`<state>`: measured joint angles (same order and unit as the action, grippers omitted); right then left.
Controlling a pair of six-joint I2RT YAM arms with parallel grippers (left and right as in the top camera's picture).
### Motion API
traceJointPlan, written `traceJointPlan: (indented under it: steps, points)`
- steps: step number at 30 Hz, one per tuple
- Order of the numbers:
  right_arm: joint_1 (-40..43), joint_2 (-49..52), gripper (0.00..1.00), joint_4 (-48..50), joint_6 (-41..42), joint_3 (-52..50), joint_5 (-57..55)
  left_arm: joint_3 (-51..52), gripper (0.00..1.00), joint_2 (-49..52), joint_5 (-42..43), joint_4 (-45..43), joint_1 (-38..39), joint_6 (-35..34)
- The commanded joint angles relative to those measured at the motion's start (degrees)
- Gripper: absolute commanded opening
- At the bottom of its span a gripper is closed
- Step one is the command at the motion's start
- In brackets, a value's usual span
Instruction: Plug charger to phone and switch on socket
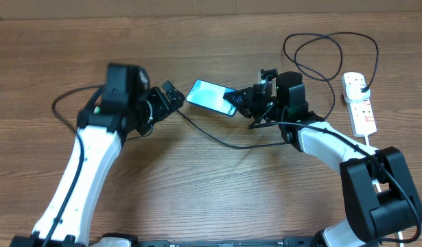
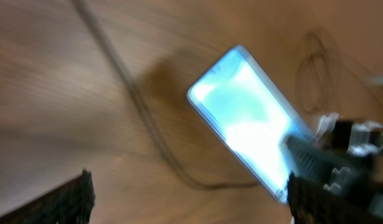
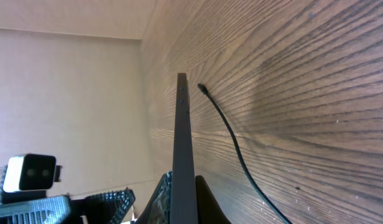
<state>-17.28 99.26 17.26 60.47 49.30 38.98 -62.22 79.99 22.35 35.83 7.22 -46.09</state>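
Observation:
The phone (image 1: 209, 96), its screen glowing light blue, is held tilted on edge above the table by my right gripper (image 1: 235, 102), which is shut on its right end. In the right wrist view the phone (image 3: 184, 124) stands edge-on between the fingers (image 3: 182, 194). The charger cable (image 1: 217, 139) lies on the table. Its connector tip (image 3: 202, 88) lies free beside the phone. Its black plug (image 1: 362, 86) sits in the socket (image 1: 359, 104). My left gripper (image 1: 172, 97) is open and empty just left of the phone (image 2: 247, 121), with its fingers (image 2: 191, 205) spread wide.
The cable makes loops (image 1: 320, 51) at the back right, near the power strip. The strip's white cord (image 1: 372, 140) runs toward the right arm's base. A cable on the left arm (image 1: 66, 103) arcs over the table at the left.

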Motion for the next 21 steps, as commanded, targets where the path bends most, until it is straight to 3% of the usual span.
traceJointPlan:
  steps: [1,9,14,18,21]
  points:
    - [0.31,-2.62,0.04,1.66,2.99,0.9,0.04,7.96,1.0,-0.79,11.37,-8.85,-2.38,-13.09]
    - [-0.76,-2.45,0.04,8.26,8.81,0.9,-6.99,21.64,1.0,5.9,15.89,-46.64,-1.46,-35.56]
    - [-2.25,-0.15,0.04,11.15,13.79,0.9,-9.62,22.38,0.99,16.48,16.09,-70.44,2.08,-45.94]
    - [-4.0,2.86,0.04,19.54,18.1,0.9,-9.97,22.25,0.99,23.82,14.4,-82.88,4.63,-52.59]
    - [-5.22,4.92,0.04,20.63,20.61,0.92,-11.47,22.21,0.99,29.0,13.25,-94.79,5.92,-57.0]
